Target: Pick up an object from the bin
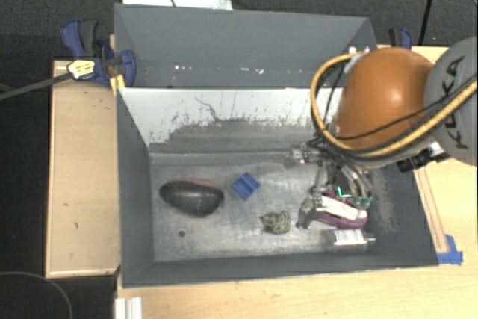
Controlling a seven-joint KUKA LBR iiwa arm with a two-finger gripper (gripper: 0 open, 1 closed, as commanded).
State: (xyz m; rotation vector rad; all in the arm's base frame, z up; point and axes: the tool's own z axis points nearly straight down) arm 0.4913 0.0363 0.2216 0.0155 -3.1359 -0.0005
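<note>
Camera view: pincer [323,211], grip state unclear, over purple-white object [346,217] at bin [138,183] right.

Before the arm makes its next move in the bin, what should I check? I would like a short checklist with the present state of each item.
1. Gripper is down near the bin floor, at the right side, next to the purple and white thing: ok.
2. Gripper holds something: cannot tell.
3. Small greenish lump lies apart from the gripper, on its left: ok.
4. Blue block and dark oval thing lie far to the left, out of the way: ok.
5. Room between the arm and the bin's right wall: cannot tell, the orange cover hides it.
</note>
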